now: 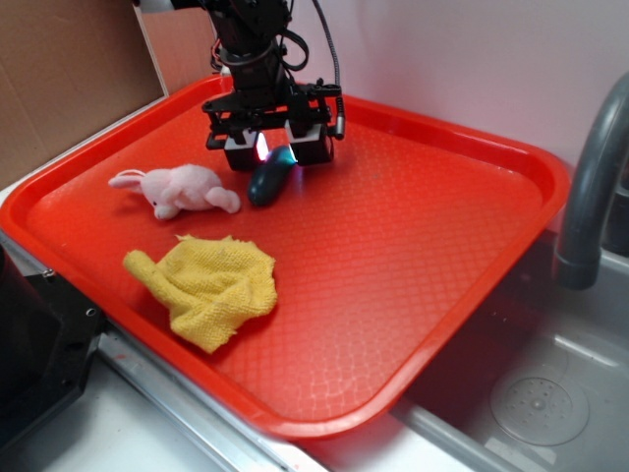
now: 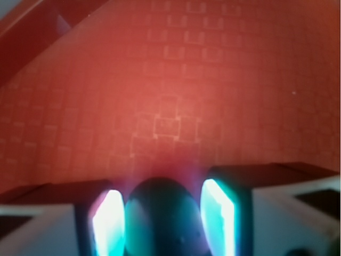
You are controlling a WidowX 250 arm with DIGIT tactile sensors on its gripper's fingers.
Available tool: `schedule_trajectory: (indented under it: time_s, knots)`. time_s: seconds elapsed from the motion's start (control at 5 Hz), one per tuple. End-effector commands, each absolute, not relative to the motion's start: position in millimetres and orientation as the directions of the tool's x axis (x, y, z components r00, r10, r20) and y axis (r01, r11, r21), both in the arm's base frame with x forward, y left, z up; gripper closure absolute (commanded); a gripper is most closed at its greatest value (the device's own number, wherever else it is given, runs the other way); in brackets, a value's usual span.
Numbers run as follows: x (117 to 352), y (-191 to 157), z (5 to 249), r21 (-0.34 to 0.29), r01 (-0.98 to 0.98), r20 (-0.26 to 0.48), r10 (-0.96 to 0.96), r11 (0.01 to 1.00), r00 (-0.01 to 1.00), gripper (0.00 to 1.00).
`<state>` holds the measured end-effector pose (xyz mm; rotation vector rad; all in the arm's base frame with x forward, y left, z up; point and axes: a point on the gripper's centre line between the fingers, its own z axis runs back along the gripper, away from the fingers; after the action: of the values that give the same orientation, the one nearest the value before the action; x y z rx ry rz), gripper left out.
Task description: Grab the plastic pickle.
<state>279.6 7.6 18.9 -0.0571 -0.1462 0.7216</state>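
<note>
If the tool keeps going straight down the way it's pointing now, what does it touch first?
Probably the plastic pickle: it already sits between the tool pads. Below that is only the red tray. Whether the pads already touch is unclear.

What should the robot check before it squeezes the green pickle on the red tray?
1. Plastic pickle sits between the end effector fingers: ok.
2. Fingers touching the pickle: cannot tell.
3. Pink bunny outside the fingers: ok.
4. Yellow cloth apart from the pickle: ok.
5. Pickle lies on the red tray, away from its rim: ok.
</note>
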Motion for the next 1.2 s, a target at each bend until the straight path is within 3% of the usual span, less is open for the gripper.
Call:
schedule_trajectory:
  time_s: [0.0, 0.2, 0.6, 0.8, 1.0]
  knots:
    - [271.7, 15.6, 82.4, -0.125, -0.626, 0.137, 0.639, 0.77, 0.757, 1.0]
    - [266.7, 16.4, 132.2, -0.152, -0.509, 0.13, 0.528, 0.847, 0.839, 1.0]
    - [235.9, -0.1, 197.5, -0.177, -0.325, 0.159, 0.353, 0.929, 0.922, 1.0]
    - [213.2, -2.4, 210.9, -0.176, -0.257, 0.177, 0.288, 0.95, 0.941, 1.0]
    - [210.5, -0.1, 206.1, -0.21, -0.378, 0.133, 0.409, 0.902, 0.903, 1.0]
